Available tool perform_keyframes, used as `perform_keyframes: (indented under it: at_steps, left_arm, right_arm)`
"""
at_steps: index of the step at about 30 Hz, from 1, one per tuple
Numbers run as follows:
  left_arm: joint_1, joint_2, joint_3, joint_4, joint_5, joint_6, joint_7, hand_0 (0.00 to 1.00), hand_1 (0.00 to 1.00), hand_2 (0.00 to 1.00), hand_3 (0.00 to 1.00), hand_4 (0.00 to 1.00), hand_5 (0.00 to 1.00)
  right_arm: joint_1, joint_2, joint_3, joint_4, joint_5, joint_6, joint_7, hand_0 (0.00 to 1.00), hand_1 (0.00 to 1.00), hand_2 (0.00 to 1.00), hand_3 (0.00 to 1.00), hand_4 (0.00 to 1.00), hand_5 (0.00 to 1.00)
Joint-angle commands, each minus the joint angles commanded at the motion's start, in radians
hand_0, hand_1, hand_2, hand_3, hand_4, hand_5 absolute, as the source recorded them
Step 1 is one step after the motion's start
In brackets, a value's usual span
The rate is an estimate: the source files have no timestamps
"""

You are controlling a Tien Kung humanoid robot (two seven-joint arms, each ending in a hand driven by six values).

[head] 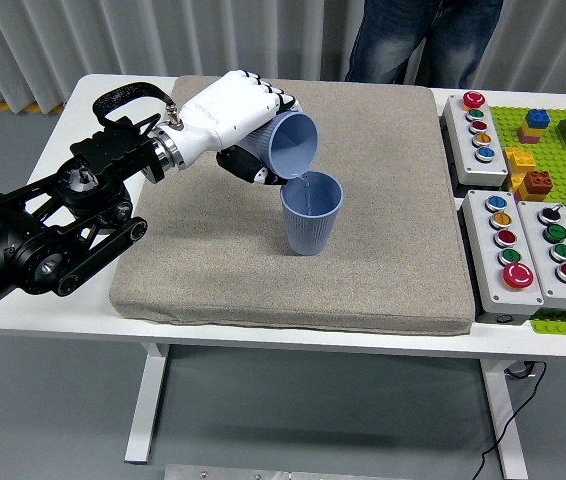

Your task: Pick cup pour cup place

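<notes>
A blue cup (289, 146), tipped steeply on its side, is gripped by the curled fingers of the robot's white left hand (231, 118). Its rim hangs just above a second blue cup (311, 213) standing upright on a grey mat (383, 250) (near the mat's middle). The mat lies on a white table (83, 300). Button boxes (518, 250) sit to the right.
</notes>
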Motion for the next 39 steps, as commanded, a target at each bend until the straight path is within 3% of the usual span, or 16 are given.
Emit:
perform_keyframes:
  at_steps: [16, 24, 39]
  left_arm:
    - [-0.017, 0.015, 0.031, -0.018, 0.022, 0.006, 0.008, 0.56, 0.497, 0.54, 0.515, 0.877, 0.154]
    - [-0.039, 0.036, 0.082, -0.035, 0.027, 0.012, 0.018, 0.56, 0.496, 0.539, 0.516, 0.876, 0.152]
    - [-0.053, 0.043, 0.106, -0.036, 0.038, 0.021, 0.023, 0.56, 0.495, 0.54, 0.516, 0.875, 0.153]
  right_arm:
    - [-0.001, 0.001, -0.001, 0.0, 0.001, 0.0, -0.001, 0.651, 0.653, 0.589, 0.594, 0.002, 0.077]
    - [-0.006, 0.002, 0.0, 0.001, -0.001, 0.0, -0.002, 0.651, 0.652, 0.589, 0.594, 0.002, 0.075]
    - [-0.008, 0.002, 0.0, 0.001, -0.002, 0.001, -0.002, 0.651, 0.653, 0.589, 0.593, 0.002, 0.071]
